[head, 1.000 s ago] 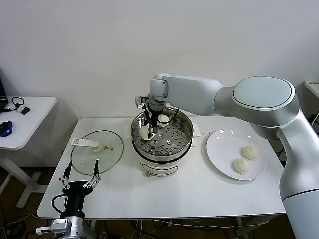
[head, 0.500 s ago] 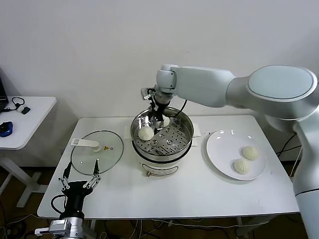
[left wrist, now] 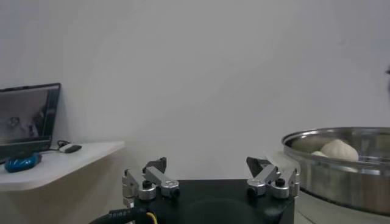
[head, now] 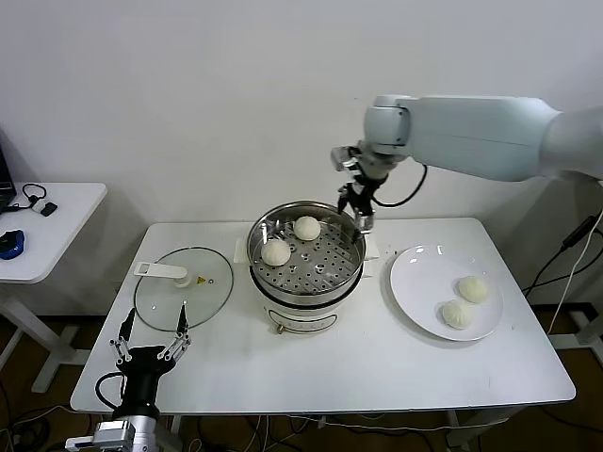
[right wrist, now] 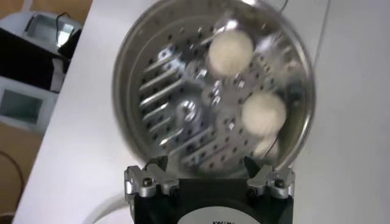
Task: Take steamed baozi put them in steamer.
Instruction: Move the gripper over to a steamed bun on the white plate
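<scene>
The steel steamer (head: 306, 282) stands mid-table with two cream-white baozi on its perforated tray, one at the left (head: 276, 252) and one at the back (head: 306, 227). Two more baozi (head: 472, 289) (head: 456, 314) lie on the white plate (head: 419, 282) at the right. My right gripper (head: 358, 209) is open and empty, raised above the steamer's back right rim. Its wrist view looks down on the steamer (right wrist: 146, 67) and both baozi (right wrist: 230, 51) (right wrist: 263, 113). My left gripper (head: 151, 341) is open and parked at the table's front left; its wrist view shows the steamer (left wrist: 341, 176).
A glass lid (head: 160, 292) with a white handle lies flat left of the steamer. A small white side table (head: 57, 221) with a blue object stands at far left. The wall runs close behind the table.
My right gripper let go of a baozi in the steamer, rose out of the pot and swung right, toward the plate side. The left arm has not moved.
</scene>
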You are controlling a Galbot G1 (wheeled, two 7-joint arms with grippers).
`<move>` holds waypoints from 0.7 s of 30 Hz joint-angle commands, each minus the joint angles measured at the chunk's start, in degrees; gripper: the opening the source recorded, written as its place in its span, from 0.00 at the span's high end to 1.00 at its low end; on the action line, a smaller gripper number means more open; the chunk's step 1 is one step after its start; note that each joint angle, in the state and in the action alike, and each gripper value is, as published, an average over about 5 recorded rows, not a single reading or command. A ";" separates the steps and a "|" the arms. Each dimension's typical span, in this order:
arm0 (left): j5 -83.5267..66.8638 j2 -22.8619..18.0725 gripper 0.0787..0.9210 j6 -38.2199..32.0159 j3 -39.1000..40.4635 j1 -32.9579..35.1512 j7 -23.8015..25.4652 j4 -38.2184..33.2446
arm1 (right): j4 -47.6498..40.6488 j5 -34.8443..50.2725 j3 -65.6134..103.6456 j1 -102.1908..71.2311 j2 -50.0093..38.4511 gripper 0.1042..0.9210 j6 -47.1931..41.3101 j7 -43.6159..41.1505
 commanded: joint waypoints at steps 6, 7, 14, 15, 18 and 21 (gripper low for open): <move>2.31 -1.22 0.12 -0.42 0.46 0.87 -0.16 0.56 | 6.69 -13.94 0.73 -4.93 -22.94 0.12 6.18 -1.26; 2.47 -1.38 0.12 -0.47 0.47 0.92 -0.18 0.61 | 6.14 -15.14 1.70 -6.33 -23.92 0.12 6.75 -1.39; 3.09 -2.19 0.12 -1.15 0.30 1.32 -0.35 1.17 | 0.84 -22.54 9.53 -17.35 -27.79 0.12 10.24 -2.08; 3.18 -2.28 0.12 -1.23 0.28 1.38 -0.38 1.21 | -0.02 -23.38 10.87 -18.91 -28.00 0.12 10.59 -2.12; 3.40 -2.46 0.12 -1.46 0.17 1.56 -0.47 1.32 | -2.29 -25.53 14.42 -23.22 -28.28 0.12 11.35 -2.16; 3.62 -2.54 0.12 -1.56 0.02 1.68 -0.56 1.49 | -4.21 -27.20 17.32 -26.76 -28.21 0.12 12.04 -2.14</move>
